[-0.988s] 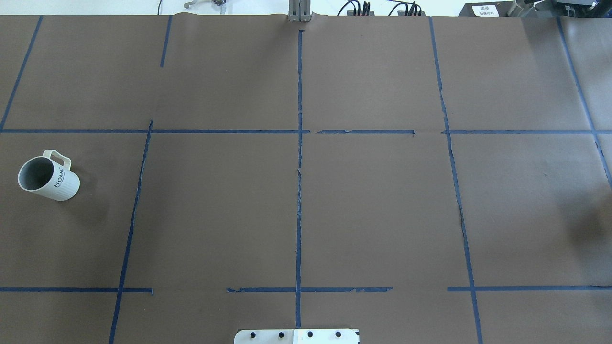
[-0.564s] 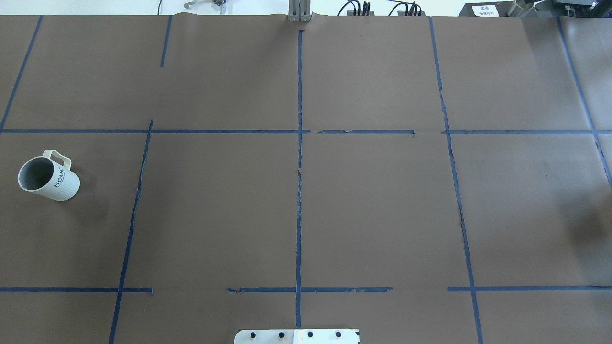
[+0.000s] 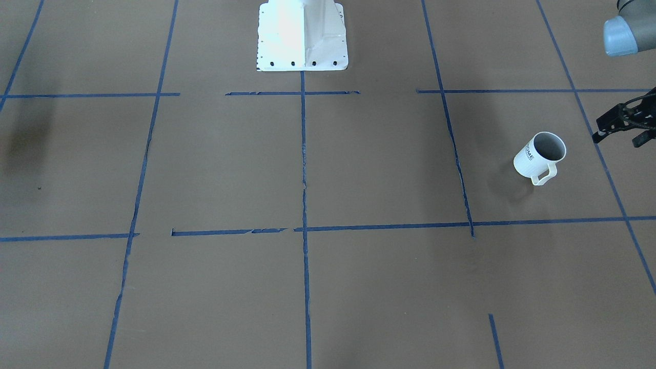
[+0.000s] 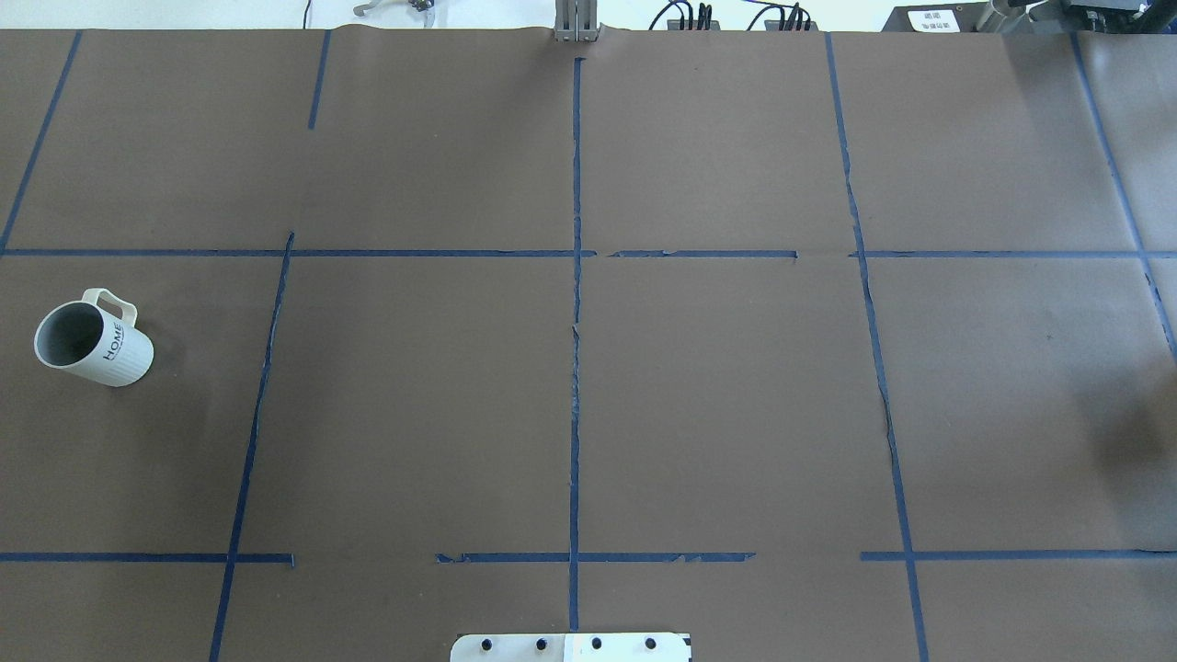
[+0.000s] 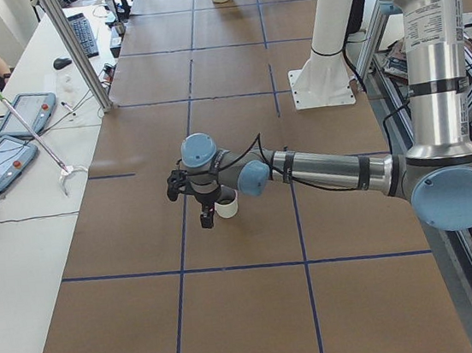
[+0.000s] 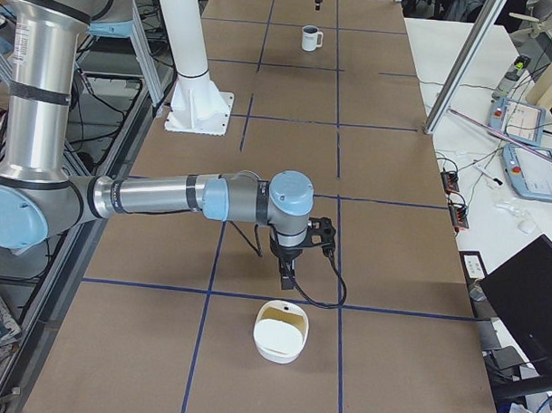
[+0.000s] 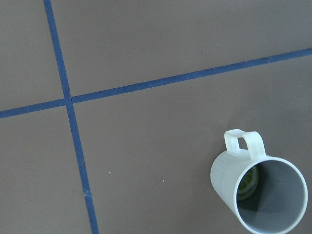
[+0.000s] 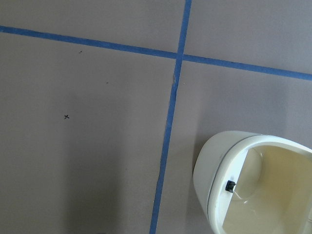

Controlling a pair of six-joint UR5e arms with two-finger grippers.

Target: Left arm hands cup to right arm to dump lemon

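Observation:
The cup (image 4: 92,345) is a white mug with "HOME" lettering, upright at the table's far left, also seen in the front-facing view (image 3: 539,154). The lemon (image 7: 248,181) lies inside it, yellow-green against the grey wall. My left gripper (image 3: 620,136) hovers just outboard of the cup with its jaws apart and empty; it also shows in the exterior left view (image 5: 189,204). My right gripper (image 6: 287,275) points down at the opposite end of the table, near a white bin; I cannot tell whether it is open or shut.
A white bin (image 6: 280,338) sits on the table just below the right gripper, also in the right wrist view (image 8: 253,180). The white robot pedestal (image 3: 302,36) stands at the middle near edge. An operator table with tablets (image 5: 8,144) and a metal post (image 5: 74,50) lie beyond.

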